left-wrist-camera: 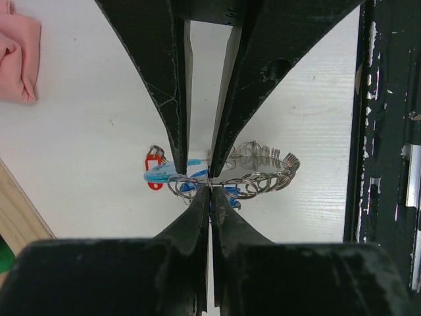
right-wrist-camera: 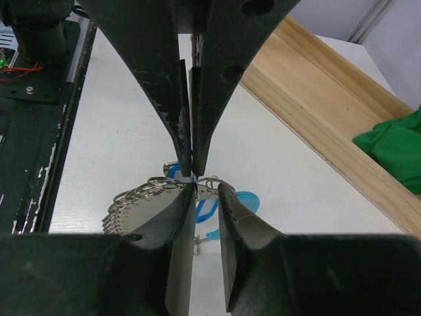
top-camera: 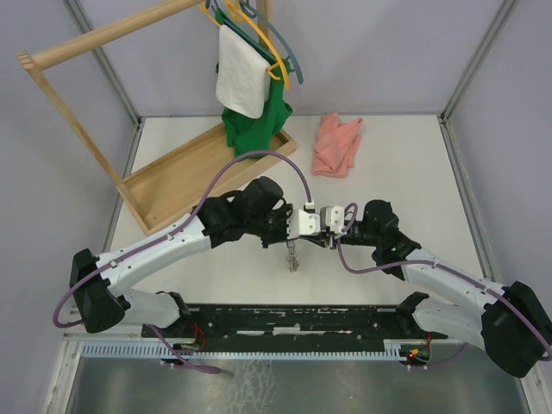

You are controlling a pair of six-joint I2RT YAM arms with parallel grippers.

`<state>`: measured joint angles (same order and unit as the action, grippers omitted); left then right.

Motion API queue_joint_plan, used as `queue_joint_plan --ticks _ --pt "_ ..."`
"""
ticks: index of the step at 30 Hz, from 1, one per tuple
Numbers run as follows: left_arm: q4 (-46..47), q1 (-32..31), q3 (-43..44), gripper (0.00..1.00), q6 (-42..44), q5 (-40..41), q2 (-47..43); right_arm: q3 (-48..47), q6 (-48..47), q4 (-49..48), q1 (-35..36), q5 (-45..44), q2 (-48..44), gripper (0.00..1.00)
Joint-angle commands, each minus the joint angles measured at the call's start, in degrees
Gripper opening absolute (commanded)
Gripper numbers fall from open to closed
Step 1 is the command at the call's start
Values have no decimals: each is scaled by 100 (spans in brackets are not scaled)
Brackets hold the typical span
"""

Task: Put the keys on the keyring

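My left hand [left-wrist-camera: 209, 187] is clenched on the keyring [left-wrist-camera: 263, 179]. The right hand [right-wrist-camera: 195, 179] pinches the same ring from the other side, holding it above the table [left-wrist-camera: 85, 131]. The keys [left-wrist-camera: 158, 172] bunch against it, so I judge the threading mostly done, though I cannot confirm all three.
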<state>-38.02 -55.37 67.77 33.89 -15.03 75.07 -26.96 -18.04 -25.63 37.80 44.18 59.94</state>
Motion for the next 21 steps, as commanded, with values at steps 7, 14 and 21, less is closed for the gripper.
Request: queue_joint_plan --ticks 7,14,21 --pt "585 -26 44 3 154 -185 -190 -131 125 -208 -9 383 152 23" --pt "627 -28 35 3 133 -269 -125 -183 110 -235 -9 431 233 20" --pt "1027 -25 -311 15 12 -284 -332 -182 144 -349 -4 282 162 1"
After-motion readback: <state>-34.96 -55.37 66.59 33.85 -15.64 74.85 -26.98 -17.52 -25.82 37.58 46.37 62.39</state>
